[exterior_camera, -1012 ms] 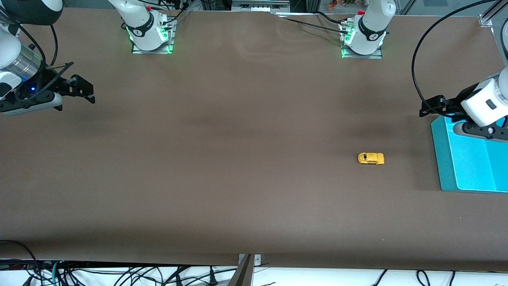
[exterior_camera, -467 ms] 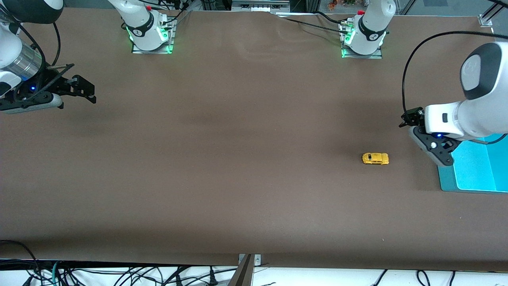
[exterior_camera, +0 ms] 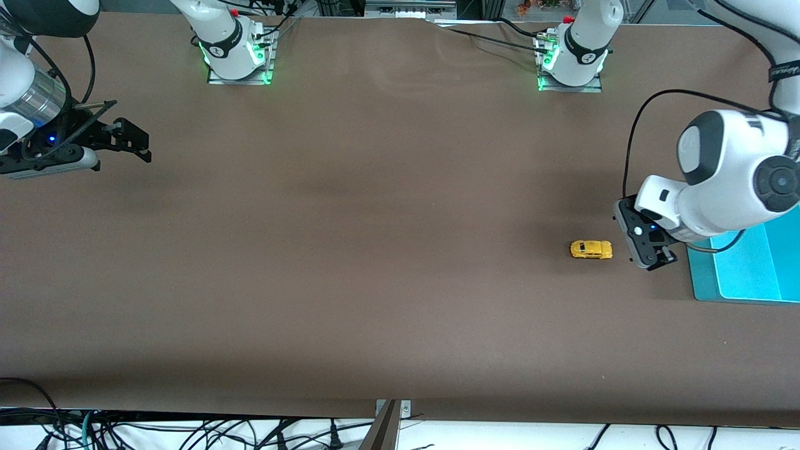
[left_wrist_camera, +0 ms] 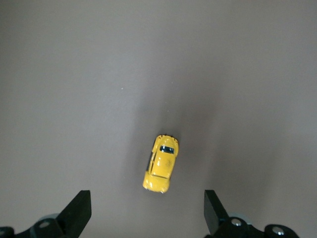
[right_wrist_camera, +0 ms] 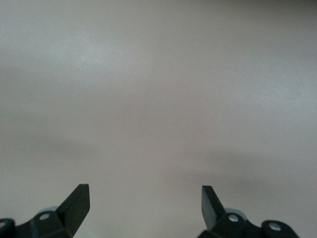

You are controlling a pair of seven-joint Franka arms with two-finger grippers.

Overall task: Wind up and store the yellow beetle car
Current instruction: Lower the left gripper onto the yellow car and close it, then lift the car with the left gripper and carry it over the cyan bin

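The yellow beetle car stands on its wheels on the brown table, toward the left arm's end. My left gripper hangs above the table between the car and the teal bin, pointing down. In the left wrist view it is open and empty, and the car lies just ahead of the gap between the fingertips, untouched. My right gripper waits open and empty above the table at the right arm's end; its wrist view shows only bare table.
The teal bin lies at the table edge on the left arm's end, partly covered by the left arm. Both arm bases stand along the table edge farthest from the front camera. Cables lie off the near edge.
My left arm has swung from over the teal bin down toward the car and now points at the table. The car shifted slightly toward the bin, then stayed still. The right arm has not moved.
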